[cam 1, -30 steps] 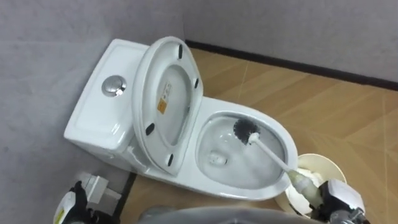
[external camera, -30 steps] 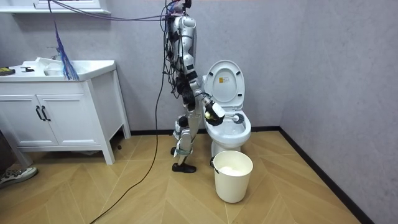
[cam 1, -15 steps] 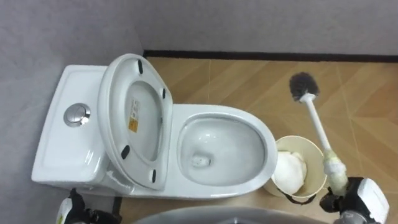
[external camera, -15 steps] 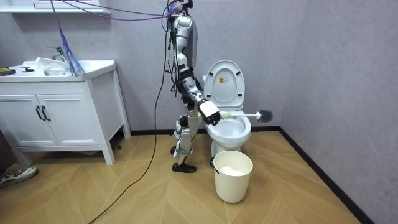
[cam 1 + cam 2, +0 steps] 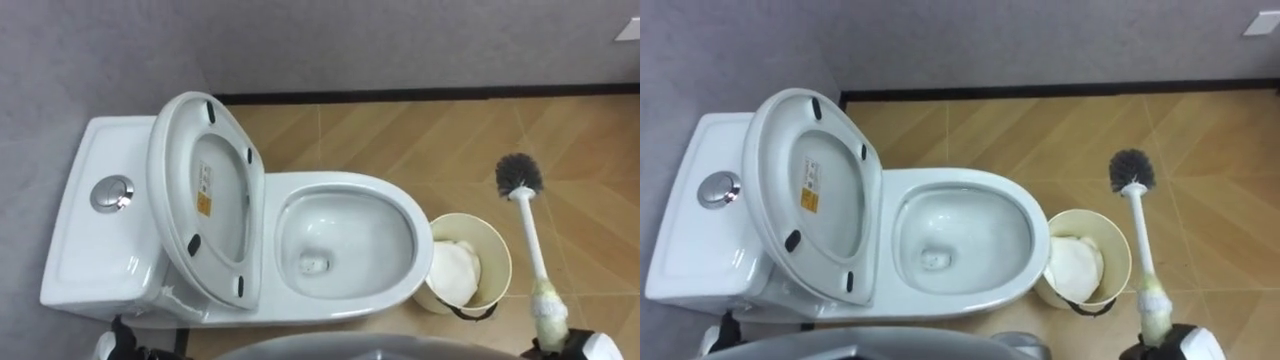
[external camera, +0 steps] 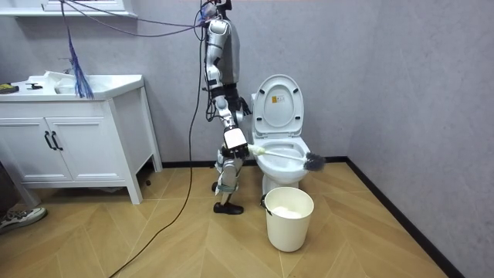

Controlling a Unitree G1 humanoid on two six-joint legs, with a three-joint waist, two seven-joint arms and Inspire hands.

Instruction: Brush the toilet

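while the right hand (image 6: 234, 140) gripped the brush (image 5: 528, 230) past the bucket (image 5: 500, 255), it needed to lower the bristles slowly into the bucket.

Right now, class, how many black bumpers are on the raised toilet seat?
4: two bumpers at the toilet seat's wall-side end, two at its nearer end; none looks hidden.

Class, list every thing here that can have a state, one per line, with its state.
toilet seat, raised upright.
toilet bowl, uncovered, no brush in it.
toilet brush, out of the bowl, held over the floor.
bucket, upright, white stuff inside.
right hand, fingers closed round the brush handle.
cabinet doors, shut.
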